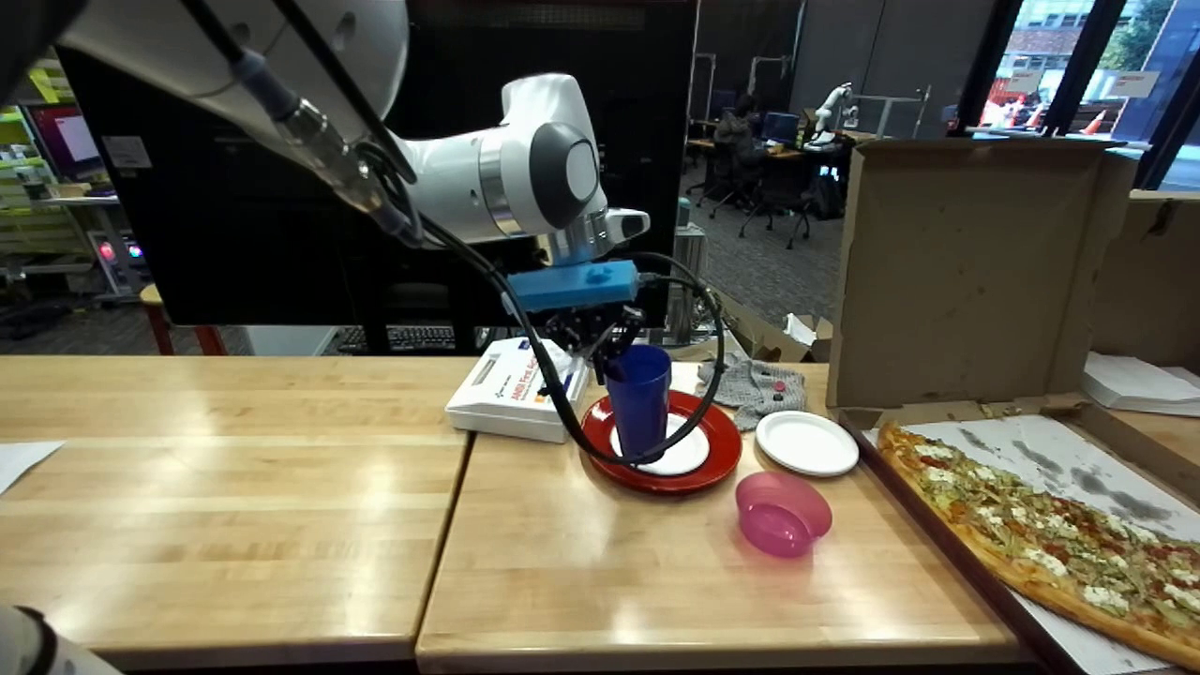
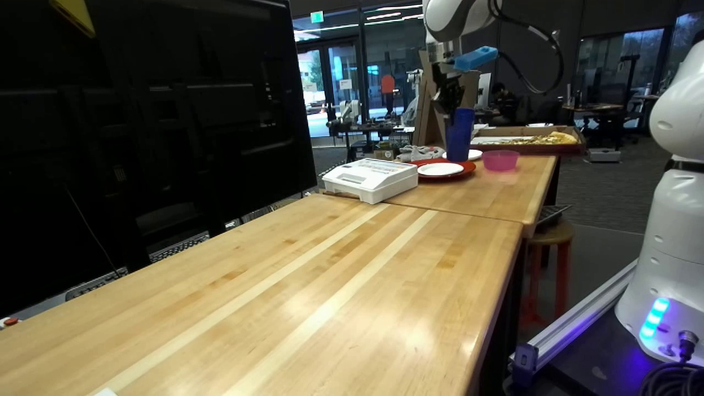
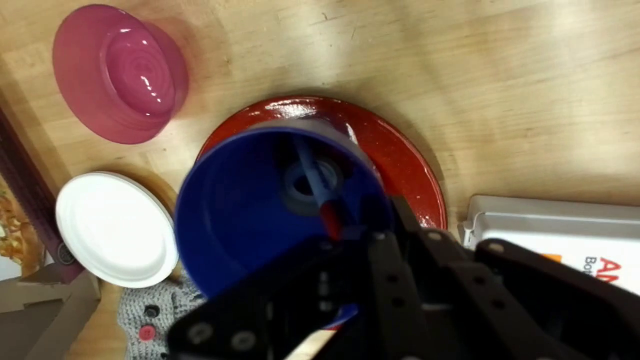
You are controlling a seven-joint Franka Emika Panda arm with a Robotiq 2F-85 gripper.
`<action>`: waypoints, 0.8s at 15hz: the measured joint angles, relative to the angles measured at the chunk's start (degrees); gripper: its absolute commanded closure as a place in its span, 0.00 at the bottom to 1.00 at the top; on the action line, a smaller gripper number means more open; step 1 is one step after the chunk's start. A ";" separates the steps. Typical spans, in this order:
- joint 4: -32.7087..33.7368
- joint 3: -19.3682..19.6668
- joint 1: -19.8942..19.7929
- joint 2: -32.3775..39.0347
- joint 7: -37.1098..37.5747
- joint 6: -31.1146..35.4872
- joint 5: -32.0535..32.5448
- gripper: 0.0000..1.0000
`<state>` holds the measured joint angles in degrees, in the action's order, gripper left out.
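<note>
In an exterior view, the tool is clamped narrow on the rim of the blue cup, which hangs nearly upright over a red plate and the white plate on it; its base looks raised, though contact is hard to judge. With so high a hold on one wall, slow, level moves would best guard against swinging. Beside the red plate, a white case carries red lettering that seems to read "ANSI First Aid".

In an exterior view, the pink bowl stands on the desk near the cup, so sideways moves there call for care. The case's print is too small to read in one exterior view.

In the wrist view, the cup wall appears pinched between the tool's fingers, one inside, one outside. A red-ended, stick-like shape shows within the cup, object or reflection I cannot tell; handling it as loaded seems prudent. The case's sideways letters, partly visible, look like "AN" and "Bot".
</note>
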<state>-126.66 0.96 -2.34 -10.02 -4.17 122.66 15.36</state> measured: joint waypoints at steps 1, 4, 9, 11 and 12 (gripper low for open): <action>-1.43 -0.26 0.22 -0.78 0.00 0.85 0.44 0.98; -5.37 -1.44 0.89 -2.83 0.04 3.09 0.85 0.98; -10.01 -4.32 2.59 -5.93 0.41 3.96 0.95 0.98; -11.42 -5.47 3.32 -7.50 0.45 3.73 0.96 0.98; -12.10 -6.02 3.67 -8.41 0.47 3.42 0.96 0.98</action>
<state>-138.76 -5.05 1.34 -18.43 -3.70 126.08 16.32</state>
